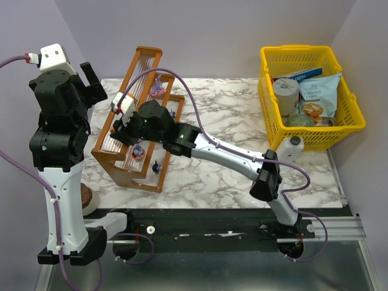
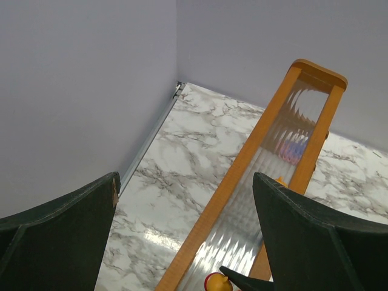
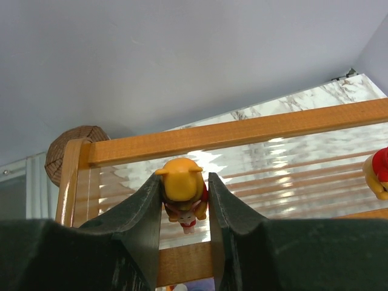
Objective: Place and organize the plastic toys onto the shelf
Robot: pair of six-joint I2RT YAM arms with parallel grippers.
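The right claw point(image 3: 185, 182) was seen clenched on an orange figurine point(image 3: 180, 189), which was pinched between the two dark fingers point(image 3: 142, 224) with its head just above their tips. Directly beyond that claw, the shelf point(image 3: 254, 130) was laid across the view, its wooden rail and clear ribbed tier behind the held toy. Off to the claw's right, a red-and-yellow figurine point(image 3: 379, 173) was parked on a ribbed tier.

From overhead, the right arm was stretched over the marble tabletop point(image 1: 212, 109), and its claw was held above the shelf's left part. A purple toy point(image 1: 157, 90) was set on a tier beyond the claw, and a dark toy point(image 1: 159, 165) on the tier nearest the arms.

The left claw point(image 2: 187, 182) was left released, with its fingers spread wide, nothing between them, and the shelf's top rail below. The yellow basket point(image 1: 351, 118) was kept well apart, far to the right of both claws.
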